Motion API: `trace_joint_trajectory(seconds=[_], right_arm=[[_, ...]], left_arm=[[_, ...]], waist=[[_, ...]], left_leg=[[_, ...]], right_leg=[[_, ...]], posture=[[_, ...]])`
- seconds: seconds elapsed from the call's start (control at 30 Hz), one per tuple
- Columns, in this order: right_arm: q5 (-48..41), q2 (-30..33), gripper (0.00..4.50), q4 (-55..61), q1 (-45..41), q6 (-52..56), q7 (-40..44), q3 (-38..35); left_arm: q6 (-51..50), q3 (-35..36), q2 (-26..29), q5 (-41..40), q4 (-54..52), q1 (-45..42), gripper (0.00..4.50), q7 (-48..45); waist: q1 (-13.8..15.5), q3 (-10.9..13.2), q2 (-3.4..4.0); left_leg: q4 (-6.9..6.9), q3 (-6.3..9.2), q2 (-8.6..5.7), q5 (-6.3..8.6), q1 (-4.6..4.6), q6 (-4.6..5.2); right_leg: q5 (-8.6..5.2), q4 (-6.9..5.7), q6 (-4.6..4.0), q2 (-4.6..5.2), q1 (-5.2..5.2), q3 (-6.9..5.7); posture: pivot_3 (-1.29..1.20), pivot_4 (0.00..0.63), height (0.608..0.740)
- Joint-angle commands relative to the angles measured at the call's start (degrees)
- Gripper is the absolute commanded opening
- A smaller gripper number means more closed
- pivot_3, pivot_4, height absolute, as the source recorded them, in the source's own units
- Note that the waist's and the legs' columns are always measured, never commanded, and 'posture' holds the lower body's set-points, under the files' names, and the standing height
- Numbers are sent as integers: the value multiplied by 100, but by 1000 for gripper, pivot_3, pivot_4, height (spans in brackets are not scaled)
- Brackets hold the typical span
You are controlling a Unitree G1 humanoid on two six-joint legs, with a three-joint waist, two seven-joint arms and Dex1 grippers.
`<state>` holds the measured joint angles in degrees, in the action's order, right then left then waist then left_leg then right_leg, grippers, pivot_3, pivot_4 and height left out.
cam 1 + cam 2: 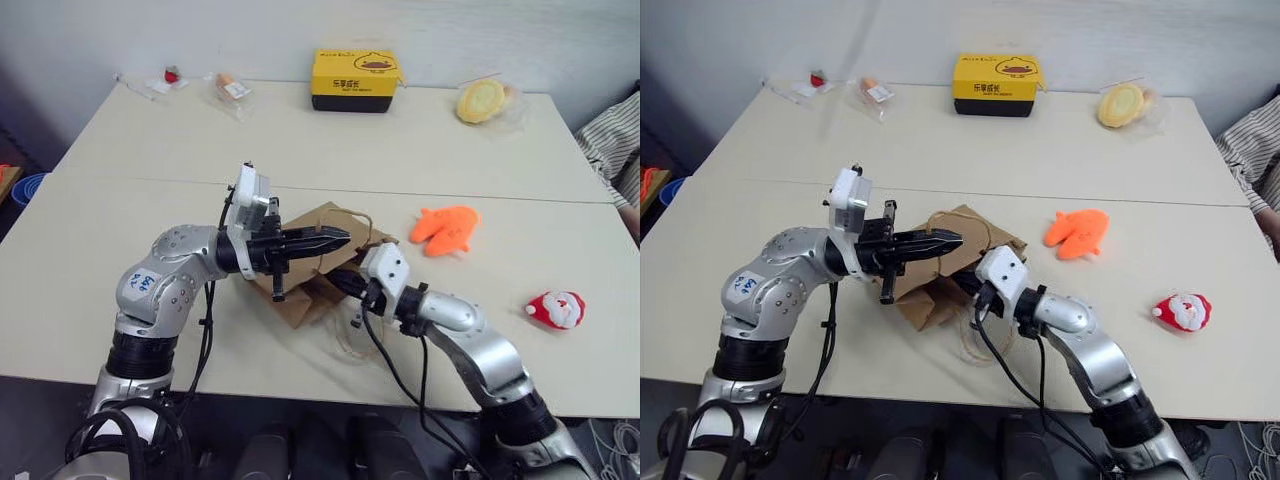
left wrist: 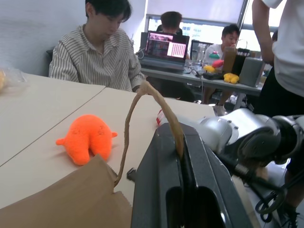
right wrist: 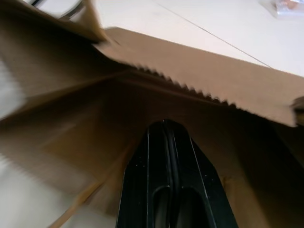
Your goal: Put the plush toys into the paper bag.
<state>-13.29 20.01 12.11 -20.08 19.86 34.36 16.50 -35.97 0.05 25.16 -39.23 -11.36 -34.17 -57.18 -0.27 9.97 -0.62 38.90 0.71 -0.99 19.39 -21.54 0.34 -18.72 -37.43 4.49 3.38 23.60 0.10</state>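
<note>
Fingers first: the left gripper (image 1: 335, 238) has its two black fingers pressed together on one twisted paper loop handle (image 2: 142, 102) of the plain brown kraft paper bag (image 1: 300, 295), the loop rising from the bag's edge and passing between the closed fingers in the left wrist view. The right gripper (image 3: 167, 130) has its fingers shut as well, pushed against the inside of the bag's mouth below the sawtooth rim; whether paper is pinched between them cannot be told.

Both arms meet over the near middle of the big pale table (image 1: 420, 150), whose two tops join in a seam running across it. The bag lies crumpled near the table's front edge, between the two arms, its mouth lifted toward the left gripper.

A yellow and black cardboard box (image 1: 355, 80) stands at the far edge. To its right lies a round yellow item in clear plastic (image 1: 483, 100).

The bright orange fuzzy plush toy (image 1: 445, 229) lies flat on the table just to the right of the bag, apart from it. The smaller round red-and-white Santa-like plush toy (image 1: 556, 309) rests farther right, near the front edge, well apart from the bag.

Two small plastic-wrapped items (image 1: 230, 88) sit at the far left corner. People sit at desks beyond the table in the left wrist view.
</note>
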Motion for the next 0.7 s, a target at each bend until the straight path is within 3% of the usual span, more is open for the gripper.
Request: trace_joint_trajectory(seconds=[0.03, 0.3, 0.7], right_arm=[[267, -239, 12, -420, -248, -367, -35, 90], [643, -323, 12, -1122, -96, -835, 63, 126], [842, -192, 12, -1152, 301, -911, 115, 59]], left_arm=[[-171, 163, -8, -405, -356, 9, 0, 43], [-292, 455, -14, -653, -151, -187, 0, 293], [-999, 1299, 134, -1706, 408, -689, 0, 622]], waist=[[-7, 0, 0], [0, 0, 0], [-12, 0, 0]], left_leg=[[0, 3, 0, 0, 0, -1], [4, 5, -8, 0, 1, -1], [4, 13, -7, 0, 2, -3]], right_leg=[[0, -2, 0, -2, 2, 0], [0, -4, 0, 4, 1, 0], [0, -6, 0, 2, 0, -5]], posture=[[0, 150, 740], [0, 150, 740], [0, 150, 740]])
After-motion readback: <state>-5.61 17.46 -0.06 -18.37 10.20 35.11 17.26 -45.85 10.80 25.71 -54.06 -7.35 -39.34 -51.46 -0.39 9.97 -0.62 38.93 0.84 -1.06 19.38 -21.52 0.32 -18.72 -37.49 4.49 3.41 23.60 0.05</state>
